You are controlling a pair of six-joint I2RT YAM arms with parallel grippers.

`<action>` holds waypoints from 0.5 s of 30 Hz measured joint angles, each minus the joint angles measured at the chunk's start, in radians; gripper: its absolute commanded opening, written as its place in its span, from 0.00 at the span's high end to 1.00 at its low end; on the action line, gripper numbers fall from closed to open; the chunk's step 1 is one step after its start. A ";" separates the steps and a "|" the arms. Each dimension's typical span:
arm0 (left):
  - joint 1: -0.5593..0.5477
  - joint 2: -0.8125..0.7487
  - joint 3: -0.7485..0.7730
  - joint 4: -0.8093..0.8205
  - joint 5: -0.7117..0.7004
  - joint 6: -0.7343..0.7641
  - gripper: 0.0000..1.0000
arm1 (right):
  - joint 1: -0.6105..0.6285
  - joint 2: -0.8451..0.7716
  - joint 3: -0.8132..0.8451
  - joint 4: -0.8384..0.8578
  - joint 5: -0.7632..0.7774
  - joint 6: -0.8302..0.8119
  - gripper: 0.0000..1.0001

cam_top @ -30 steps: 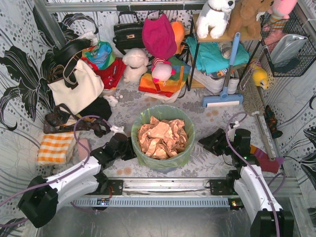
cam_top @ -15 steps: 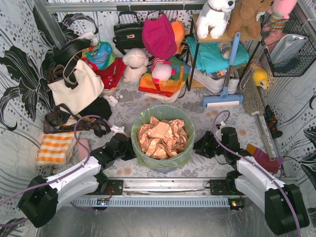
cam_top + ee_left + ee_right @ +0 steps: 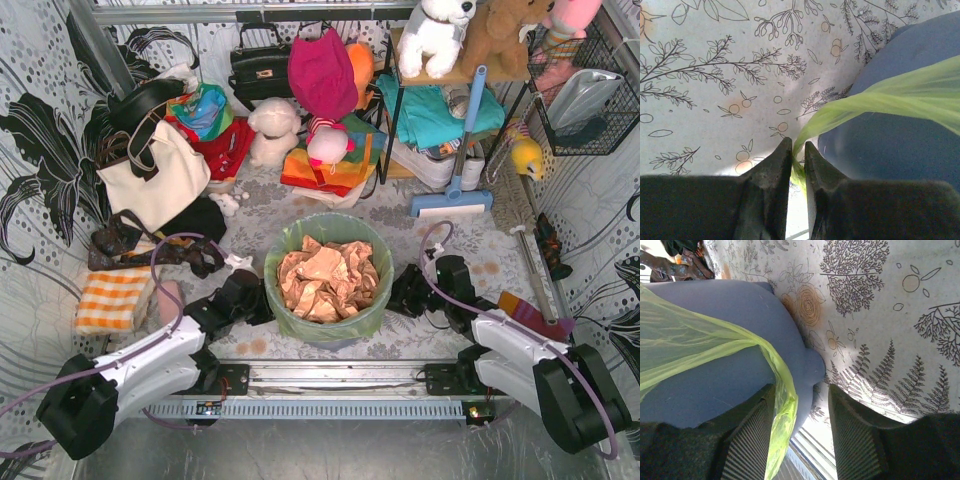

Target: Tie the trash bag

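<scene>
**Bag Open, Not Yet Tied**

The trash bag [image 3: 330, 325] is thin, translucent lime-green plastic. It stands upright inside a blue-grey round bin [image 3: 900, 145] on the patterned surface [image 3: 400, 340]. Its mouth is wide open and folded outward over the rim. Crumpled tan-brown paper [image 3: 325, 280] fills it to the top. On the left, a twisted strip of its edge runs taut into the closed jaws of the left gripper [image 3: 797, 150]. On the right, a gathered fold hangs down the bin wall between the spread jaws of the right gripper [image 3: 800, 390].

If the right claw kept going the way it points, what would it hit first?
Probably the hanging green edge of the trash bag, which lies between the open fingers of the right gripper; the wall of the blue-grey bin sits right behind, though depth is unclear.
</scene>
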 measured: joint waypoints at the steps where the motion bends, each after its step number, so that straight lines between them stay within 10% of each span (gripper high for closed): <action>1: 0.000 0.003 0.001 0.000 0.000 0.002 0.76 | 0.005 0.011 0.000 0.011 0.002 0.007 0.55; 15: 0.000 0.005 0.007 -0.001 0.000 0.005 0.76 | 0.022 0.046 -0.017 0.129 0.005 0.075 0.98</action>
